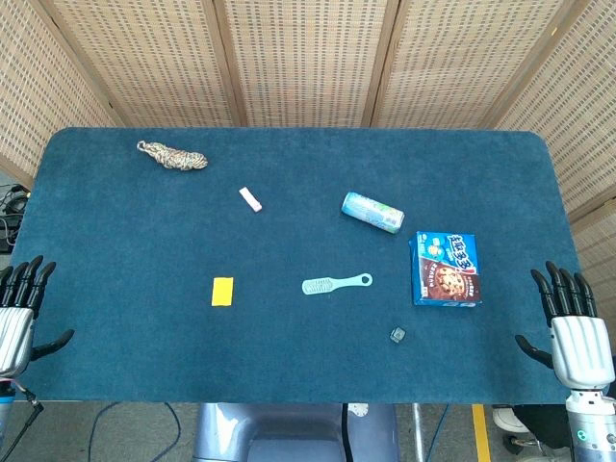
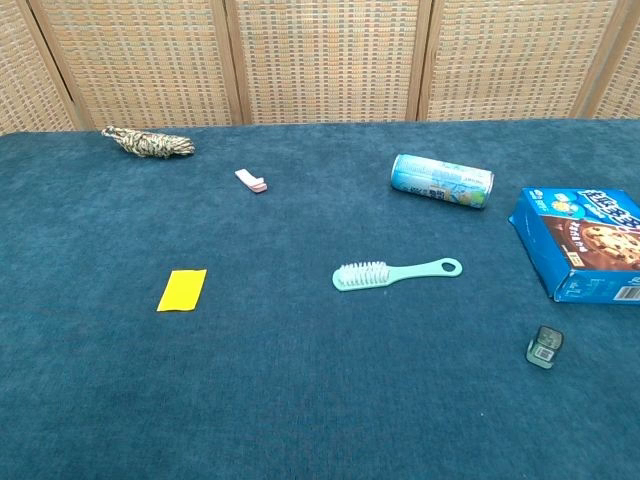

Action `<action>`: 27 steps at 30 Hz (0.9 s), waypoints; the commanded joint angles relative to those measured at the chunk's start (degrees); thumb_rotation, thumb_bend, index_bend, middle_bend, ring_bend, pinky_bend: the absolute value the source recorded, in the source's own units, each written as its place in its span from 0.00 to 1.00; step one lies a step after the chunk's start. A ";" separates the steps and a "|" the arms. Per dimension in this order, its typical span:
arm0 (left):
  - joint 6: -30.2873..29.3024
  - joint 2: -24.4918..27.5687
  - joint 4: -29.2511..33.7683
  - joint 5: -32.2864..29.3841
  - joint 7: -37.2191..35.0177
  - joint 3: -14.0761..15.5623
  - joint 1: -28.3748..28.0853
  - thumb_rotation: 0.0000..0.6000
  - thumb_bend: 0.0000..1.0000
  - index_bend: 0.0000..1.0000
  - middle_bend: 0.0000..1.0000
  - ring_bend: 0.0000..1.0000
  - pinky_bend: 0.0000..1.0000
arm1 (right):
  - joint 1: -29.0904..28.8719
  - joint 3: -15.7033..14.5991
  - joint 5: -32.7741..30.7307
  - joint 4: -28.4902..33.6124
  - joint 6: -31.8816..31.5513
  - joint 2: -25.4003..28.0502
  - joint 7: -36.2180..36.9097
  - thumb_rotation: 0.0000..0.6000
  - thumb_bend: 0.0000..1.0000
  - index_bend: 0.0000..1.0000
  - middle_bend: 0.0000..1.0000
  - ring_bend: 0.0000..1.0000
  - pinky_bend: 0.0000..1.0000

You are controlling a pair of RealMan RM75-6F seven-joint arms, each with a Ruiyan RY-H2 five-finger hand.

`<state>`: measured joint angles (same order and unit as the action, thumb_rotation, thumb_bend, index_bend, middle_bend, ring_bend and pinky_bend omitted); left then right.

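Both hands hold nothing and sit at the near corners of the table [image 1: 115, 192], seen only in the head view. The left hand [image 1: 19, 313] has its fingers spread and pointing away from the robot, thumb out to the side, well to the left of the yellow card [image 1: 222, 291]. The right hand [image 1: 575, 332] lies the same way, fingers apart, just right of the cookie box [image 1: 446, 269], the thing nearest to it. Taking the brush [image 1: 335, 283] as the landmark: the card lies to its left, the box to its right, a small dark clip [image 1: 397, 334] nearer the robot and to the right, a can [image 1: 372, 213] on its side beyond it, a pink eraser [image 1: 250, 199] beyond and left, and a rope bundle [image 1: 171, 155] far off toward the back left.
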<state>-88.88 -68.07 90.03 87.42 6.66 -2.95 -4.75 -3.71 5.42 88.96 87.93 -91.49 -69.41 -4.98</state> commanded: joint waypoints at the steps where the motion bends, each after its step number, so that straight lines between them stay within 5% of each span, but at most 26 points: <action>1: -0.39 -0.08 0.08 -0.08 0.07 -0.23 0.12 1.00 0.13 0.00 0.00 0.00 0.00 | -0.08 -0.09 0.09 0.05 0.22 -0.05 -0.11 1.00 0.00 0.00 0.00 0.00 0.00; 7: -0.70 -0.42 -0.05 -0.20 0.85 -0.36 0.26 1.00 0.05 0.00 0.00 0.00 0.00 | -0.15 -0.14 0.08 0.22 0.43 -0.16 -0.43 1.00 0.00 0.00 0.00 0.00 0.00; 27: 0.38 -0.97 0.27 -0.92 2.53 -0.41 -0.04 1.00 0.05 0.00 0.00 0.00 0.00 | -0.03 0.37 -1.10 0.79 0.77 0.21 0.00 1.00 0.00 0.00 0.00 0.00 0.00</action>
<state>-88.51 -69.04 90.30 86.51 9.19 -3.36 -4.79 -3.74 5.81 87.88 88.70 -90.74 -69.22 -4.99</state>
